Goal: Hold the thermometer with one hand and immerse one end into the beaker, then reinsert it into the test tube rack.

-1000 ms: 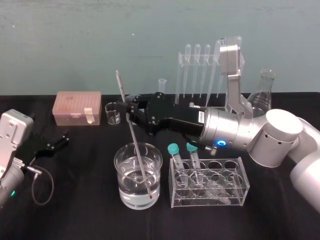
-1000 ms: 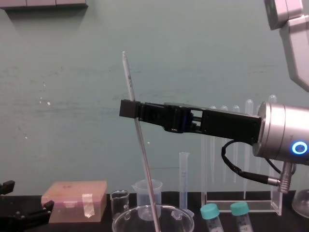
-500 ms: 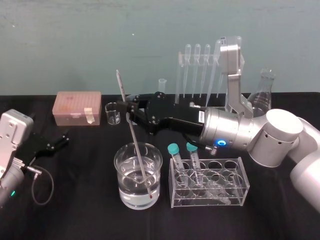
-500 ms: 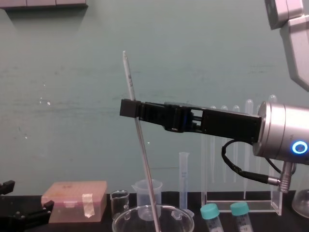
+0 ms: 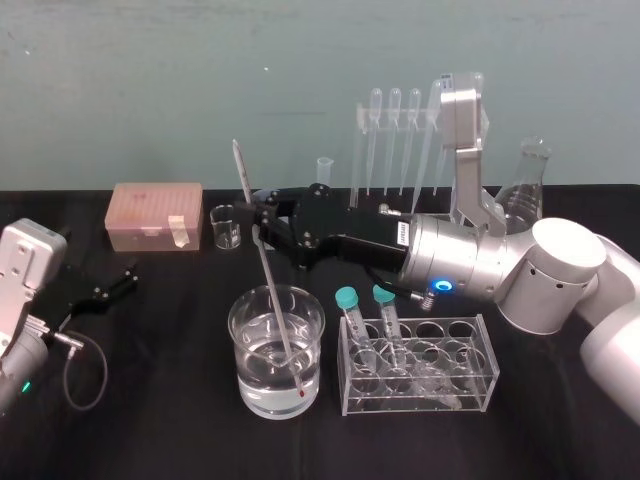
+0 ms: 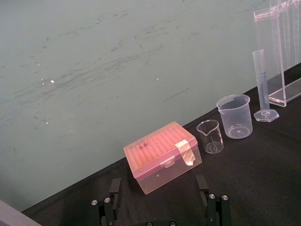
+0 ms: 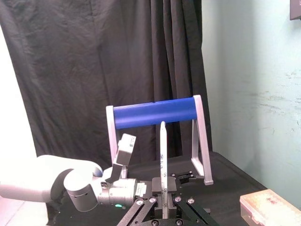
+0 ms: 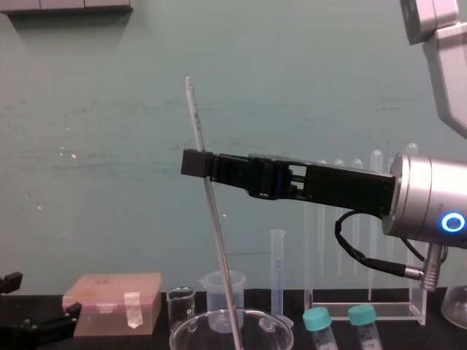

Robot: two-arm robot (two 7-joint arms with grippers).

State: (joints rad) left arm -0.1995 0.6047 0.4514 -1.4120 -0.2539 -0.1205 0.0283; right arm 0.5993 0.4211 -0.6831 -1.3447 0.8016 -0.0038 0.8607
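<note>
Right gripper: I am seeing the right gripper [image 5: 262, 232] reaching in from the right above the beaker [image 5: 250, 350], its black jaws clenching on the thermometer [image 5: 265, 265] about a third of the way down from the top.
Thermometer: it is leaning, top end tilting toward my left, while its red-tipped lower end is sitting in the water near the beaker's bottom. In the chest view the rod [image 8: 215, 226] is crossing the beaker's rim [image 8: 191, 329].
Beaker: it is standing on the black table, just beside a clear tube holder [image 5: 420, 370] carrying two teal-capped tubes.
Test tube rack: the test tube rack [image 5: 400, 140] is standing right beside the beaker with the thermometer.
Left gripper: the left gripper [image 5: 120, 282] is lying idle at the table's left, jaws spread and holding nothing, facing a pink box [image 6: 162, 157].
</note>
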